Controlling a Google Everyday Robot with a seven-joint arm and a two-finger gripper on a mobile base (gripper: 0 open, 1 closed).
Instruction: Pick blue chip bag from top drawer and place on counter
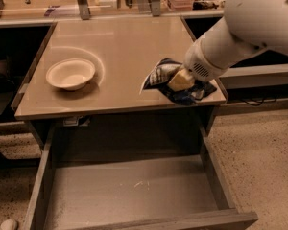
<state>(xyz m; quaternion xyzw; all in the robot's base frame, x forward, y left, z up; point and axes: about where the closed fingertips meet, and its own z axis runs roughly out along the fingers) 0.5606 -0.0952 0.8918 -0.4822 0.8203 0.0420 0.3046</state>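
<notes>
The blue chip bag [162, 74] is dark blue with a white panel. It is at the front right of the beige counter [125, 47], tilted, in my gripper [182, 82]. The gripper reaches in from the right on the white arm and is shut on the bag; a yellowish finger [180, 80] lies across the bag's middle. I cannot tell whether the bag's lower edge touches the counter. The top drawer [134, 190] is pulled open below the counter's front edge, and its grey floor shows only a few pale specks.
A white round bowl [70, 74] sits on the counter's left side. A darker wooden bench with metal posts [81, 1] and small items runs behind the counter. Speckled floor [259, 157] lies to the right of the drawer.
</notes>
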